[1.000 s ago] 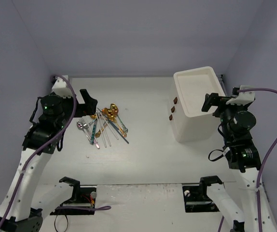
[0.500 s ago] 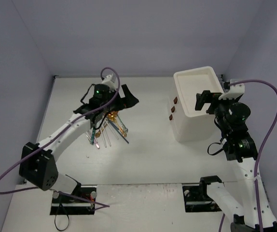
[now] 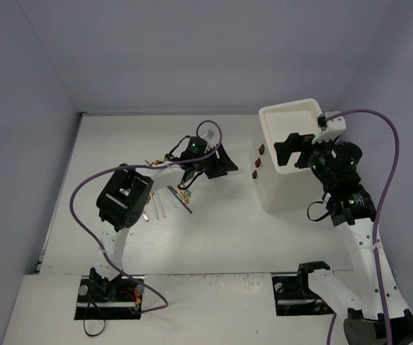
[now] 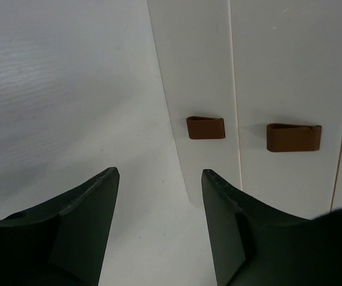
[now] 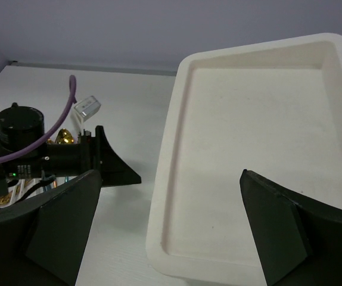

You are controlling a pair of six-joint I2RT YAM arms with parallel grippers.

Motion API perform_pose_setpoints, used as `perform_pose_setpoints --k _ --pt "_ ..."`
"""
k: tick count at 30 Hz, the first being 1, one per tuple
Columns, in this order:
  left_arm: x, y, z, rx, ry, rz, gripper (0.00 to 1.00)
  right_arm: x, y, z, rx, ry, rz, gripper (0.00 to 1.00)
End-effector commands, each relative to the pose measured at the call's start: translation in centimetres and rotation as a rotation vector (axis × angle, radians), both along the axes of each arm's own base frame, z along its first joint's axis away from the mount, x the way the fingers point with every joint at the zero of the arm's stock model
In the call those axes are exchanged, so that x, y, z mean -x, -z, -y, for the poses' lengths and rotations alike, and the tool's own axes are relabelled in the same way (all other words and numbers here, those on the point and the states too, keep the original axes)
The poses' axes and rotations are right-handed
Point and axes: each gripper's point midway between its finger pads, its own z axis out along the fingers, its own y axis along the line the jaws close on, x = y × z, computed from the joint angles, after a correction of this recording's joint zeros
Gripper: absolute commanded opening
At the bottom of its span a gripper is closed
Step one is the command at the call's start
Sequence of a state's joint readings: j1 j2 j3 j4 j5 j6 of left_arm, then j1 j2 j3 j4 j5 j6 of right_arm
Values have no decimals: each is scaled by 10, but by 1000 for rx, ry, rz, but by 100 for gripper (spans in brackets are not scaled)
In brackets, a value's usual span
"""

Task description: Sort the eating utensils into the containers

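Status: left arm is stretched across the desk (image 3: 214, 230) toward the drawer unit (image 3: 293, 180). Left fingers (image 4: 84, 214) stand part-open w/ nothing between them. They face the unit's front, near it but not touching. In the left wrist view two brown handles show; the nearer handle (image 4: 205, 127) sits slightly right of the gap's centreline, the next handle (image 4: 294, 137) further right. Drawer fronts look flush, so I judge all drawers shut. Right fingers (image 5: 58, 220) are spread wide, hold nothing, and hover over the shallow top tray (image 5: 248, 149) of the unit. No utensil visible in that tray. The utensils (image 3: 165, 195) lie in one loose pile on the desk, left of the unit and well apart from it, partly hidden under the left forearm in the top view. None is in a container as far as I can see. Step in hand, my read: approach to open a drawer, i.e. prep work. No utensil is sorted yet, so the task is at an early stage. Next move calls for: (1) shift left wrist a touch to the right to centre the nearer handle in the gap; (2) advance until the handle is between the pads; (3) close firmly, since the handle is small and could slip; (4) pull straight back along the drawer axis, no side load. Risk: the unit may slide w/ the pull, so bracing it w/ the right arm may be needed.
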State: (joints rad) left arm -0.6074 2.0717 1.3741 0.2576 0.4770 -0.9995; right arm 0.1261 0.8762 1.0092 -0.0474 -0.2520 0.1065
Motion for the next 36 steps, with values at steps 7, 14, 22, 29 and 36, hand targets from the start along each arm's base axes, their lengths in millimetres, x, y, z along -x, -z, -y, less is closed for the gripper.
perform_pose_setpoints --k 7,14,22,29,36 --pt "-14 -61 51 266 91 152 54 -22 -13 -28 -35 -136 3 94" --pt "-8 -43 70 267 124 135 53 -31 12 -43 -60 -213 -86 76" --pt "-9 -32 84 321 132 120 53 -31 28 -49 -71 -243 -132 68" --pt "-5 -31 92 368 155 143 53 -32 44 -53 -85 -261 -178 68" --pt "-3 -35 95 483 151 140 53 -32 52 -54 -82 -270 -198 68"
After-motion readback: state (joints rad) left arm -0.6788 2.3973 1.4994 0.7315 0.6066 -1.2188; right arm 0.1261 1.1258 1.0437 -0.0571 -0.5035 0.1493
